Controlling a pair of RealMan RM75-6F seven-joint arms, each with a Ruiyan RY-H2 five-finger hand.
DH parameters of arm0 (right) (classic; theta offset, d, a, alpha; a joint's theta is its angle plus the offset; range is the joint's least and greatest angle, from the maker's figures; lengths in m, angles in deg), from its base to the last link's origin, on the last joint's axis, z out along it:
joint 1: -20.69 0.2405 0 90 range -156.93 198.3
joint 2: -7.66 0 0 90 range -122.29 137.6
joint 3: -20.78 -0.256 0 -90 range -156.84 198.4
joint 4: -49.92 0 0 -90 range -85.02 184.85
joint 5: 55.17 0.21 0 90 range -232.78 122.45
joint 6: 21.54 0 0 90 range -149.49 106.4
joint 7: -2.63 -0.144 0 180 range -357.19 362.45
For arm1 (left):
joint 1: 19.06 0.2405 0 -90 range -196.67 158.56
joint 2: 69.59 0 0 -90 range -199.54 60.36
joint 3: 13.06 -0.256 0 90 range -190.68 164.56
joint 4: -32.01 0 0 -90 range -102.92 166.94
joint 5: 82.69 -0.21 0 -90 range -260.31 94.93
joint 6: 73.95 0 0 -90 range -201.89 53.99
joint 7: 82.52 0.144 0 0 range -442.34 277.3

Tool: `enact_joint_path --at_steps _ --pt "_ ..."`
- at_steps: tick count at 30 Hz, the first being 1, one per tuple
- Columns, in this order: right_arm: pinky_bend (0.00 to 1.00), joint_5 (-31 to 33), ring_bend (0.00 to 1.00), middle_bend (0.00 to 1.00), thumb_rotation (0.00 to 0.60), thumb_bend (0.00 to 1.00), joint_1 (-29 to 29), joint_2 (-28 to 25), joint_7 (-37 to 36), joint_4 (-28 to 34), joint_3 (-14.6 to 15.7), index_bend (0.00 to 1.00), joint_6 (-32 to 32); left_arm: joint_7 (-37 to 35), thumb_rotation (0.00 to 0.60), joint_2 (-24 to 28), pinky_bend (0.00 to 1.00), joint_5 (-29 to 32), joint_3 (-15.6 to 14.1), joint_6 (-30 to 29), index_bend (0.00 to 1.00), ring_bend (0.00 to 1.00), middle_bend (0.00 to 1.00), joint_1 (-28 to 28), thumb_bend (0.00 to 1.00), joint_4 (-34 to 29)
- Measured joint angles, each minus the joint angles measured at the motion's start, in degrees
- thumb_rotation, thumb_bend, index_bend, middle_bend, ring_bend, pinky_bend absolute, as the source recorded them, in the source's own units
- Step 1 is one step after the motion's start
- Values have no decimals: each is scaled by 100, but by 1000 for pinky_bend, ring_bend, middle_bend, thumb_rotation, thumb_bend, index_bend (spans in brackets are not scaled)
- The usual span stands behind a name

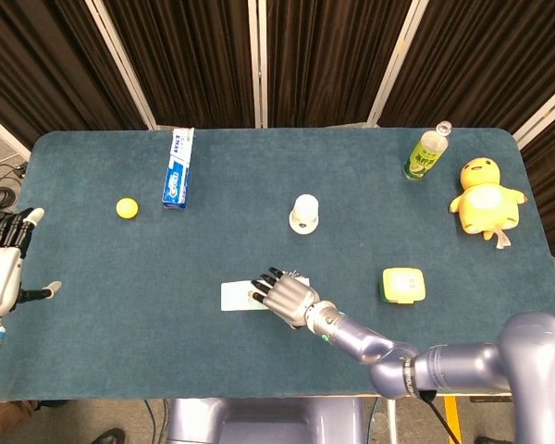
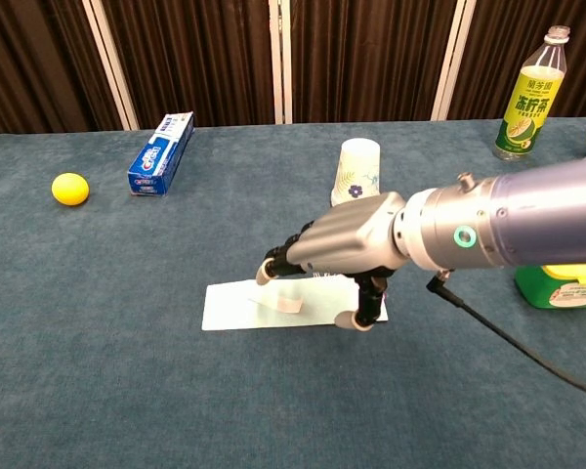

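Now the right hand (image 1: 285, 296) is low over the white packet (image 1: 237, 296), which lies flat near the middle of the worktop (image 1: 148, 268), a little toward its front edge. From the chest view the fingers (image 2: 270, 268) are spread out above the packet, tips angled down, and the thumb's tip sits at the packet's right end; nothing is gripped. Whether the fingertips actually touch the packet, I cannot tell. The right arm (image 1: 416, 365) stretches in from the front right corner.

Over at the left edge, the left hand (image 1: 2, 268) hangs just off the worktop, fingers apart and holding nothing, well away from everything else.

Behind the packet, toward the middle, stands a white paper cup (image 1: 303, 213) upside down, with a small flower print showing in the chest view. Along the back left, a blue toothpaste box (image 1: 177, 167) lies pointing at the back edge, and a yellow ball (image 1: 126, 208) sits just to its left. At the back right corner, a green drink bottle (image 1: 425, 153) stands upright, with a yellow plush duck (image 1: 486, 196) beside it at the right edge. Right of the right hand, a yellow and green container (image 1: 403, 285) rests flat, apart from the packet. Dark curtains (image 1: 324, 55) hang behind the worktop.
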Motion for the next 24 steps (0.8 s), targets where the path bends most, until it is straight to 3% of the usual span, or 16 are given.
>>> enact_joint_path --at_steps 7,24 --pt "0 190 0 0 600 357 114 185 175 -94 268 96 -237 -113 600 55 0 -4 58 72 0 0 0 23 0 12" --pt "0 114 0 0 600 357 143 174 250 -13 555 123 -545 -258 600 149 0 -143 106 100 0 0 0 102 0 -70"
